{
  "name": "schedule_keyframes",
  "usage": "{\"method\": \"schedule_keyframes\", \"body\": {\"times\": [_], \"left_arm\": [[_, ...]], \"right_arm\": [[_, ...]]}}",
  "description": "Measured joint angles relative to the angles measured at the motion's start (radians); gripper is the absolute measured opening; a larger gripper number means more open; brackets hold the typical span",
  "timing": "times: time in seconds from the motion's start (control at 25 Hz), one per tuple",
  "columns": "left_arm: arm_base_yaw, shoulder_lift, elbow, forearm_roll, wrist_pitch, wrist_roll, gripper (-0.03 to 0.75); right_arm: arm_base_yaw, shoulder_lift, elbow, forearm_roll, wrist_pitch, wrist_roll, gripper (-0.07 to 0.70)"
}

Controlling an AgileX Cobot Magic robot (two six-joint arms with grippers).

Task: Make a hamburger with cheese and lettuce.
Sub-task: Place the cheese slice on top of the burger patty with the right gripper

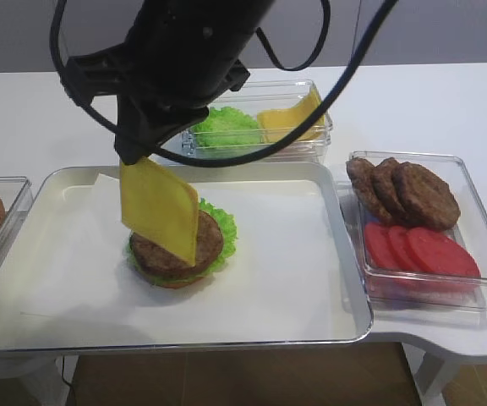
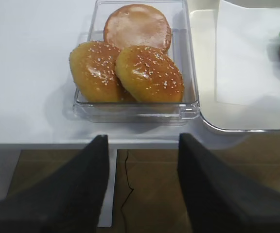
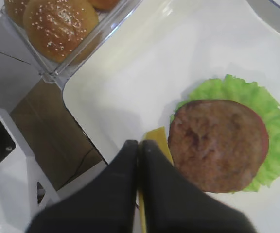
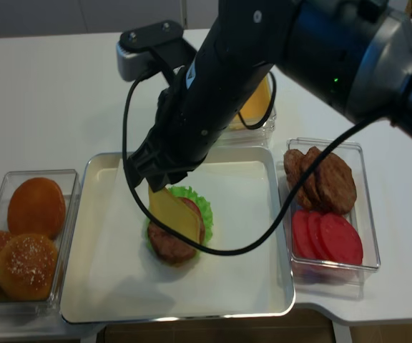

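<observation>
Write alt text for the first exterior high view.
The right end effector holds the cheese by its top edge, hanging just above the hamburger on a white tray. Bins of patties and tomato slices sit to the right.

Exterior high view: set in front of the table, above it, angled down; the tray [image 1: 345,254] fills the lower centre, with the arm close to the lens at top.

Realsense exterior view: mounted higher, looking more steeply down, farther off; it takes in the whole tray [image 4: 281,236] and the containers on both sides.

Right wrist view: very close, looking straight down past its own fingers [image 3: 120,194] at the hamburger [image 3: 218,145], which both exterior views share.

Left wrist view: low, off the table edge, facing the bun container [image 2: 191,104]; the tray corner [image 2: 213,121] sits at right.
</observation>
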Motion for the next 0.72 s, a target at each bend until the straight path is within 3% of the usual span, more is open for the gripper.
{"method": "schedule_keyframes", "body": {"times": [0.28, 0.72], "left_arm": [[0.000, 0.000, 0.000, 0.000, 0.000, 0.000, 0.344], [0.000, 0.000, 0.000, 0.000, 0.000, 0.000, 0.344]], "right_arm": [[0.000, 0.046, 0.000, 0.047, -0.041, -0.035, 0.010], [0.000, 0.106, 0.000, 0.104, -0.049, -0.083, 0.010]]}}
